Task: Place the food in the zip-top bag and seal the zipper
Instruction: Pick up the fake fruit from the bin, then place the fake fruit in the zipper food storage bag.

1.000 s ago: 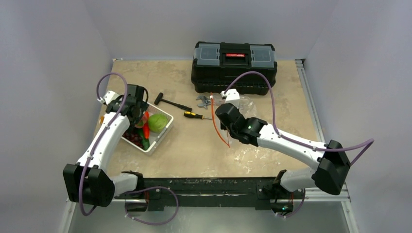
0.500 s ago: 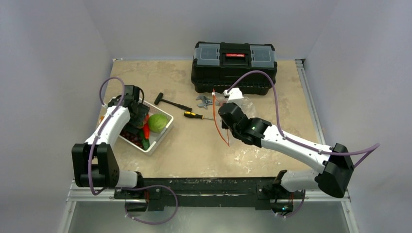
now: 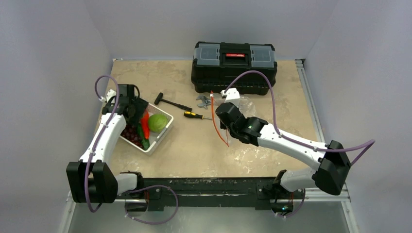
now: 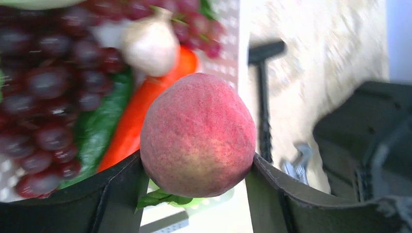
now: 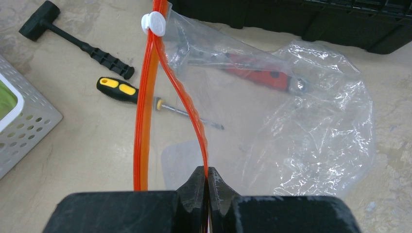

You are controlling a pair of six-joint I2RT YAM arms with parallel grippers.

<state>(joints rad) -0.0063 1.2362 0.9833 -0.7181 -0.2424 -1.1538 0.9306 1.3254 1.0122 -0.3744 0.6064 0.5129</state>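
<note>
Left hand (image 4: 197, 167) grips the peach (image 4: 197, 128) across its sides—round, likely slippery. Right hand (image 5: 207, 182) pinches the zipper (image 5: 190, 116)—your only stiff hold on the limp bag (image 5: 316, 121).

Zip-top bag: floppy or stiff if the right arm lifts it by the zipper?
Likely floppy: the zip-top bag lies crumpled while the right gripper pinches one zipper strip. Probably light: thin clear film. Mouth may sag shut, one side held.

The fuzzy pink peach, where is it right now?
In the left wrist view, the fuzzy pink peach sits clamped in the jaws of the left gripper, over the white plastic basket with the purple grapes and red pepper.
</note>
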